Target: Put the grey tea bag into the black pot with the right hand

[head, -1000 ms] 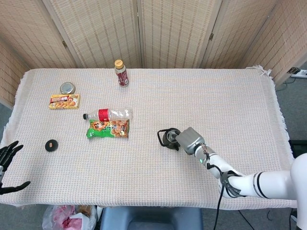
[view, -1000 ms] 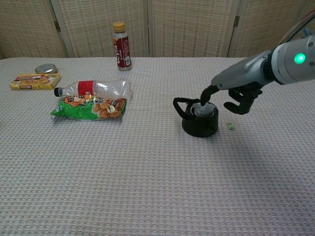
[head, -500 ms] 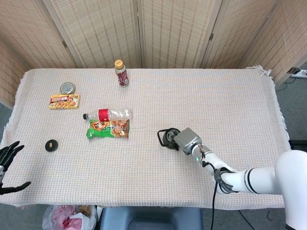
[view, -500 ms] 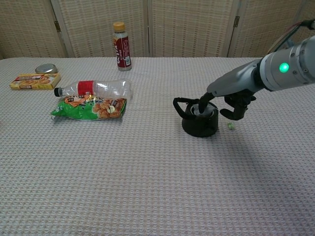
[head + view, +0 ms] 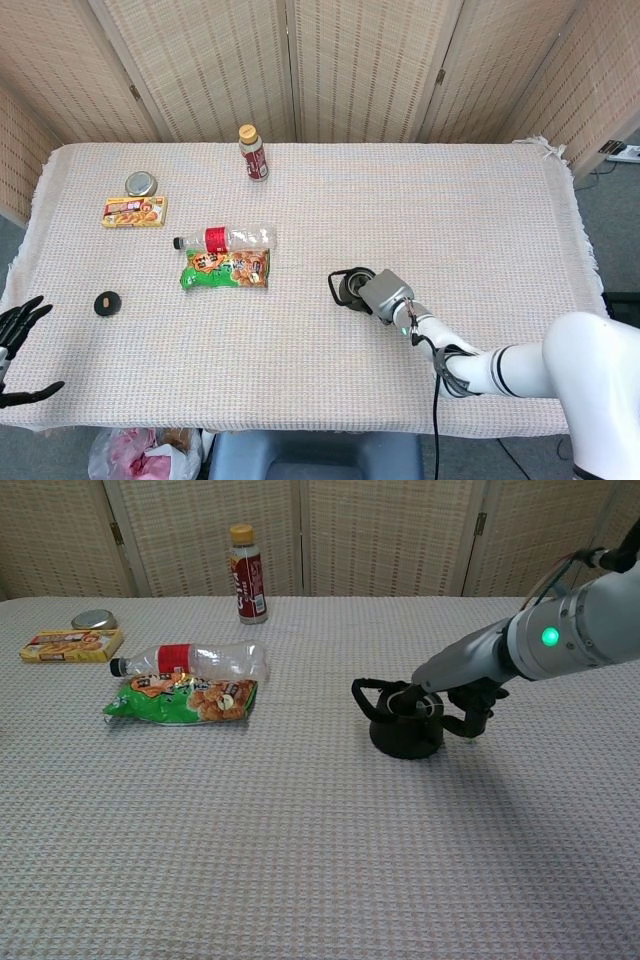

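The black pot point(image 5: 346, 290) point(image 5: 400, 738) stands on the cloth right of the table's middle, handle to the left. My right hand point(image 5: 386, 293) point(image 5: 456, 694) lies low over its right side, with fingertips point(image 5: 408, 702) dipped into the pot's mouth. They pinch the grey tea bag point(image 5: 418, 708) inside the opening; only a pale sliver of it shows under the fingers. My left hand point(image 5: 16, 350) hangs off the table's near left corner, fingers spread and holding nothing. It is out of the chest view.
A clear plastic bottle point(image 5: 225, 240) lies above a green snack bag point(image 5: 226, 269) left of the pot. A brown bottle point(image 5: 253, 152) stands at the back. A yellow box point(image 5: 134, 211), a tin point(image 5: 140, 183) and a black disc point(image 5: 107, 302) sit at the left.
My right hand has sunk lower onto the pot and its fingers have gone deeper into the mouth, covering the tea bag. The left hand has not moved.
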### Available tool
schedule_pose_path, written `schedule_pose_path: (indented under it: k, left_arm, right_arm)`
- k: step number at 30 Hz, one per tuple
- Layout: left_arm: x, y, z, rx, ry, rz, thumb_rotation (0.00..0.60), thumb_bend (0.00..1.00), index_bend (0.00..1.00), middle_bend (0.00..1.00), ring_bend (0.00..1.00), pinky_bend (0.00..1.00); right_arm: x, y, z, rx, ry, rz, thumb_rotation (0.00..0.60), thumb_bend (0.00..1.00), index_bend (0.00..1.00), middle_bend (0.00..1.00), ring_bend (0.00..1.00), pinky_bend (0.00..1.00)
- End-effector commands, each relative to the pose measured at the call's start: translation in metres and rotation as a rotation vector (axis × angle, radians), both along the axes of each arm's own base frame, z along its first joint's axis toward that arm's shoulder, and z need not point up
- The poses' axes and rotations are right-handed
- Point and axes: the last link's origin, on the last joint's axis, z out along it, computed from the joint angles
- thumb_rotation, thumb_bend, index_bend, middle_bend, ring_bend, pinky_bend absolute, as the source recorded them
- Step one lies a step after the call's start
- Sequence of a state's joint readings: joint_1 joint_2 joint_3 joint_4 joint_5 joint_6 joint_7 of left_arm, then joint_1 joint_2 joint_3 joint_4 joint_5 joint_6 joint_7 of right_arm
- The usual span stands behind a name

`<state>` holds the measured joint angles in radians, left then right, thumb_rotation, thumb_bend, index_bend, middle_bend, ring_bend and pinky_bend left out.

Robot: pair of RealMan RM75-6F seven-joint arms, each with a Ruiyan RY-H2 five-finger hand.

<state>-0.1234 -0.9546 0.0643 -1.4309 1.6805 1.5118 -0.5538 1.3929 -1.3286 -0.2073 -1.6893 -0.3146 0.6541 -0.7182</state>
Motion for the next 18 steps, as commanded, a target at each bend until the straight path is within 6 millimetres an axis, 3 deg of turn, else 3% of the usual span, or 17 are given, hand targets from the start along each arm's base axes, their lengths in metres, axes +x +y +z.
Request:
schedule_pose_path:
  k: [1,5,9,14,18]
  left_arm:
    - [-0.001,-0.001,0.001,0.002,-0.002,0.0,0.6,0.17,0.0,0.0,0.0,0.01]
    - [-0.002,-0.001,0.001,0.004,0.001,0.003,0.6,0.17,0.0,0.0,0.0,0.01]
    - [-0.002,0.0,0.001,0.005,0.007,0.01,0.6,0.17,0.0,0.0,0.0,0.01]
    - [0.0,0.0,-0.002,0.006,0.026,0.01,0.6,0.17,0.0,0.0,0.0,0.01]
    - [0.001,-0.001,-0.004,0.01,0.04,0.014,0.6,0.17,0.0,0.0,0.0,0.01]
  right_arm:
    - [0.001,0.0,0.001,-0.004,-0.006,-0.002,0.6,0.66,0.19,0.11,0.69,0.77]
    - [0.006,0.004,0.014,-0.033,-0.05,0.0,0.6,0.66,0.19,0.11,0.69,0.77]
    - [0.013,0.013,0.042,-0.1,-0.109,0.03,0.6,0.65,0.19,0.11,0.69,0.77]
    - [0.013,0.039,0.081,-0.171,-0.204,0.052,0.6,0.61,0.19,0.11,0.69,0.77]
    - [-0.006,0.068,0.108,-0.253,-0.25,0.082,0.6,0.54,0.16,0.06,0.6,0.75]
